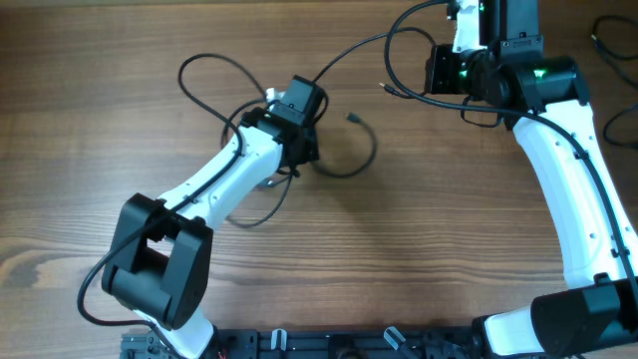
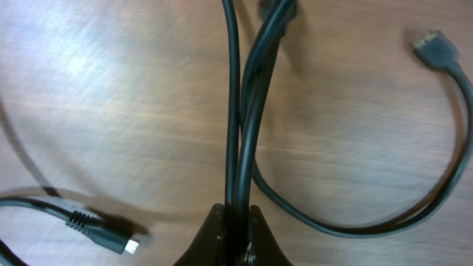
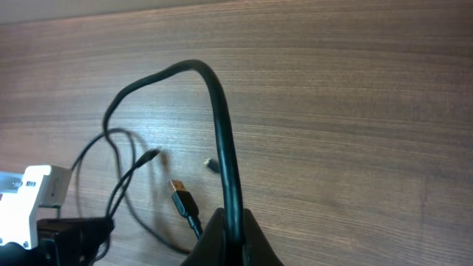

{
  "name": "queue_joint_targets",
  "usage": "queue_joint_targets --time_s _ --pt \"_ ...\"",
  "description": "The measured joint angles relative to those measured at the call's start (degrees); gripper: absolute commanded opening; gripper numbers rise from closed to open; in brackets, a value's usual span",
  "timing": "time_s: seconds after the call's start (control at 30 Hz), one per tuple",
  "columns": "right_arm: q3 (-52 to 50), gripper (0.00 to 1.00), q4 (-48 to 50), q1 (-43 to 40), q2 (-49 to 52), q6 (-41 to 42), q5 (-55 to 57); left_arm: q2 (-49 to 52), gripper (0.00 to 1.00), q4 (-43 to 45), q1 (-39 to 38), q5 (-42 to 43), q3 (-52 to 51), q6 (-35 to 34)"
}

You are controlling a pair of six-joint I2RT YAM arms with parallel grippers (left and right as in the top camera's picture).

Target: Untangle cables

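Cables sit clamped between left fingers, right fingers.

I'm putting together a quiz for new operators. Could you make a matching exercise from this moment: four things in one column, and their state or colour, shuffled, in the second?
Things:
1. left gripper
2. right gripper
3. gold-tipped plug
4. table

States:
A. brown wood grain
B. fingers shut on a single cable that arches away
C. hanging in the air
D. fingers shut on a few cable strands together

Pairs: 1-D, 2-B, 3-C, 4-A
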Motion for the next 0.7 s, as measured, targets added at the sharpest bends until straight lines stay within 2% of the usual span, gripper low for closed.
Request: queue_joint_targets --time_s 0.2,0.43,0.7 --pt "0.00 0.04 -3.93 0.00 0.00 2.14 3.26 0.00 0.04 -6.32 1.22 0.90 -0.11 -3.98" --pt "0.00 0.04 -7.37 0.00 0.00 6.03 5.97 0.00 0.04 -6.91 2.60 1.11 -0.11 -7.65" --pt "2.16 0.04 -4.74 0.00 -0.76 2.69 -5.79 0.00 0.04 -6.82 2.62 1.11 -0.09 -7.93"
